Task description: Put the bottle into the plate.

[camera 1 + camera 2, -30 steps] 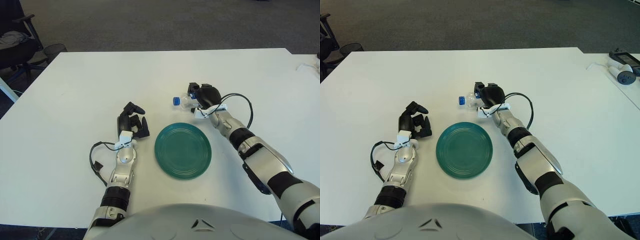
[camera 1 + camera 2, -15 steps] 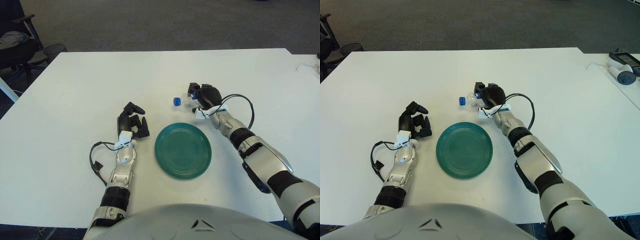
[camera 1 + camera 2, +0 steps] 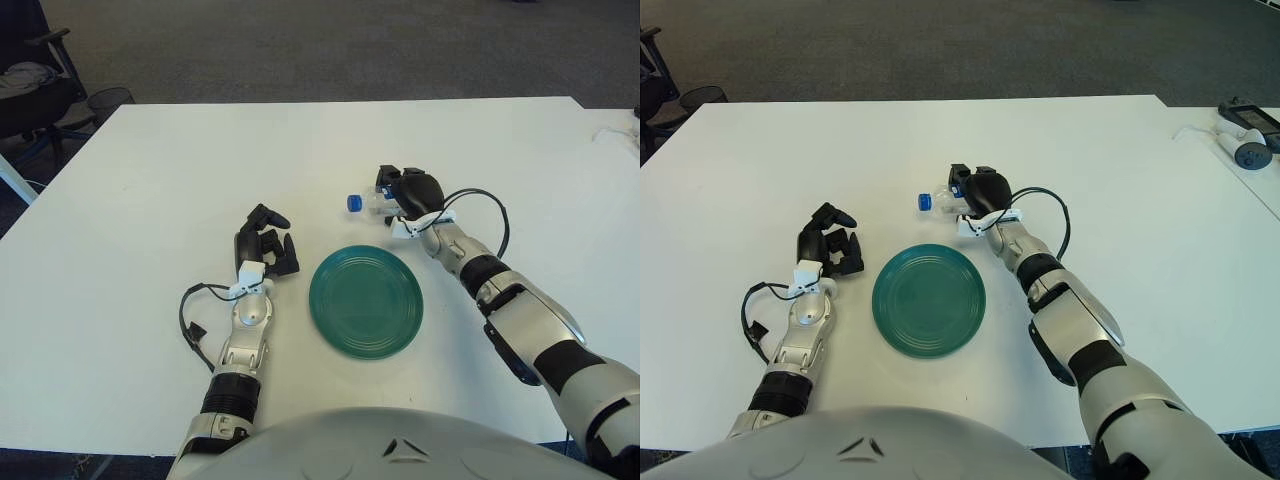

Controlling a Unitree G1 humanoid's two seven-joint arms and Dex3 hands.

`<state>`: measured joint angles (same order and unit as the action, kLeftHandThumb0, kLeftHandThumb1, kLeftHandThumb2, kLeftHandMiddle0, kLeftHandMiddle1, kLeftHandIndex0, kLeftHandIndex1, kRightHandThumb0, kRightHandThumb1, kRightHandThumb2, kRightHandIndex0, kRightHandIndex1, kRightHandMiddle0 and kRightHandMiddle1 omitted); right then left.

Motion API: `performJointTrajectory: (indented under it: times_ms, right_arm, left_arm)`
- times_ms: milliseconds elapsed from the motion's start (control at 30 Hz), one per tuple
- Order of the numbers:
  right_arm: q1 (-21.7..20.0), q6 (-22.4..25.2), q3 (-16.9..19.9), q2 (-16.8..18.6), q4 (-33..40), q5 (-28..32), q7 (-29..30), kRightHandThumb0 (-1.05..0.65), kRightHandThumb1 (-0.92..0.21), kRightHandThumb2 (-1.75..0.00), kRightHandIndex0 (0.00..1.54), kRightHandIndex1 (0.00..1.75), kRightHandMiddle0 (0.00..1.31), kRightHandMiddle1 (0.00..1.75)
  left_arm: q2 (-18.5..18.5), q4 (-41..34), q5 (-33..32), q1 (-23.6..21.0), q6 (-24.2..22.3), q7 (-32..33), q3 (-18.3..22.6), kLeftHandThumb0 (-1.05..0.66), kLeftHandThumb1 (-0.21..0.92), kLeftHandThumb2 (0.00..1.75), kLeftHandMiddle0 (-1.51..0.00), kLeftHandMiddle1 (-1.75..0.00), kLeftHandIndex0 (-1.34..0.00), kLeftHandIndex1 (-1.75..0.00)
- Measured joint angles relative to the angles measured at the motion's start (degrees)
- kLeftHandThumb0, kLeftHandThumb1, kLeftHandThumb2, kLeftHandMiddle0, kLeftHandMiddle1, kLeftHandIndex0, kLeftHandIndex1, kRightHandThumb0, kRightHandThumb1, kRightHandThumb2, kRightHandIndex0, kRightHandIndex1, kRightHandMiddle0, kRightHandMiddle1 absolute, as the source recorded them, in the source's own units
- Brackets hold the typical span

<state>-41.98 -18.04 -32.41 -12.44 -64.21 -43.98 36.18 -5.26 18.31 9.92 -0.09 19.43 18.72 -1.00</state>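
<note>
Left eye view: a small clear bottle with a blue cap is seen lying on its side just beyond the far rim of the green plate, cap pointing away from the right hand. The bottle is judged light, thin-walled and smooth, likely to roll or squash if squeezed hard; the grip is best taken around the mid-body, not the cap. The right hand is placed over the bottle's base end, beyond the plate, with the forearm angled back past the plate's right side. Its fingers are curled around the bottle body. The left hand is shown just left of the plate, fingers curled, nothing held.

Right eye view: the same layout is shown; the bottle is beyond the plate, not yet in it. Whether the bottle is lifted off the white table cannot be told.
</note>
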Motion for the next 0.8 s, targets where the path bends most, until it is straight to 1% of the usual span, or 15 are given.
performJointTrajectory:
  times_ms: [100, 233, 500, 633, 800]
  right_arm:
    - [0.51, 0.39, 0.45, -0.49, 1.48, 0.01, 0.15, 0.0, 0.08, -1.74, 0.93, 1.67, 0.68, 1.75]
    - [1.41, 1.0, 1.74, -1.67, 5.45, 0.2, 0.49, 0.0, 0.07, -1.73, 0.92, 1.67, 0.67, 1.75]
    - [4.52, 3.36, 5.44, -4.13, 18.83, 0.57, -0.57, 0.0, 0.06, -1.73, 0.91, 1.68, 0.67, 1.75]
    - [6.92, 5.5, 7.24, -4.9, 27.22, 0.67, -3.68, 0.0, 0.06, -1.72, 0.91, 1.69, 0.66, 1.75]
    - [9.99, 8.34, 9.47, -5.34, 37.84, 0.71, -7.89, 0.0, 0.02, -1.69, 0.87, 1.71, 0.63, 1.75]
  left_arm:
    - [0.0, -0.18, 0.01, 0.06, -0.02, 0.0, -0.04, -0.58, 0.08, 1.6, -1.28, -1.75, -0.81, -1.75]
    - [0.05, -0.34, 0.08, 0.1, -0.25, 0.02, -0.09, -0.58, 0.08, 1.6, -1.28, -1.75, -0.81, -1.75]
    - [-0.02, -0.31, 0.5, 0.09, -0.48, 0.39, -0.22, -0.59, 0.07, 1.62, -1.28, -1.75, -0.82, -1.75]
    - [-0.04, -0.2, 0.63, 0.01, -0.44, 0.51, -0.26, -0.59, 0.06, 1.63, -1.29, -1.75, -0.83, -1.75]
    - [0.05, -0.14, 0.63, -0.07, -0.09, 0.52, -0.24, -0.59, 0.06, 1.63, -1.29, -1.75, -0.83, -1.75]
